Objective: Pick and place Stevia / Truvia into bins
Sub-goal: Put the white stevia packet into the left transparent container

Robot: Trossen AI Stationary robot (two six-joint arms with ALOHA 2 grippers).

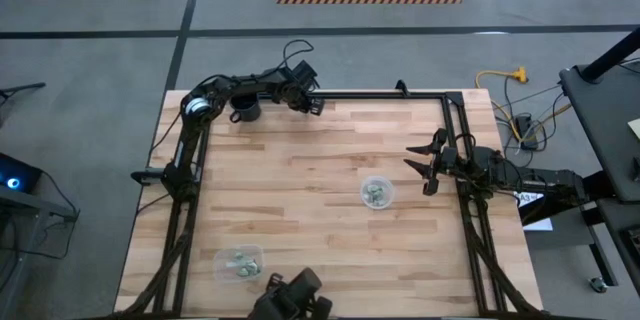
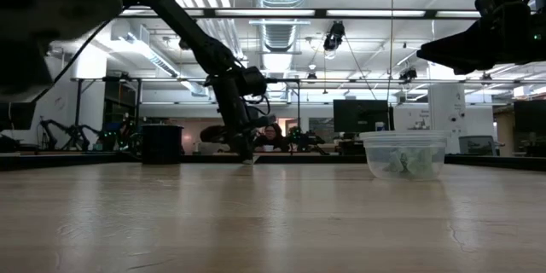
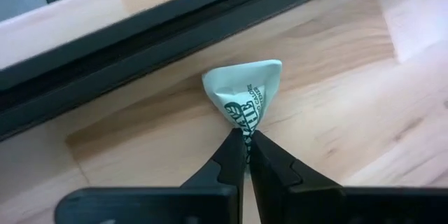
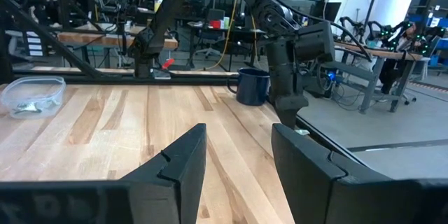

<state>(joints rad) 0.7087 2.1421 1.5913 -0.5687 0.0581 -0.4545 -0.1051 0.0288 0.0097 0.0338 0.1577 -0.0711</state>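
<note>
My left gripper (image 1: 312, 105) is at the table's far edge, just right of the black mug (image 1: 245, 110), shut on one pale green-and-white Stevia packet (image 3: 245, 89). In the low view that gripper (image 2: 248, 159) points down close to the table top. The round clear cup (image 1: 377, 194) sits right of the table's middle with packets inside; the low view shows the cup (image 2: 405, 155) too. The rounded-rectangular tub (image 1: 240, 263) stands near the near edge, also with packets in it. My right gripper (image 1: 425, 165) waits open by the right edge, above the table. My left gripper pinches the packet by one narrow end (image 3: 245, 131) between its two fingertips (image 3: 231, 155), coming from above and pointing down. The rest of the packet fans out crumpled beyond the fingers, over the wood beside the black rail. Whether it is lifted clear I cannot tell.
A black frame rail (image 1: 380, 95) runs along the far edge right behind the left gripper, and another rail (image 1: 462, 160) lines the right edge. The black mug (image 2: 162, 143) stands at the far left. Bare wood lies between the mug, the cup and the tub.
</note>
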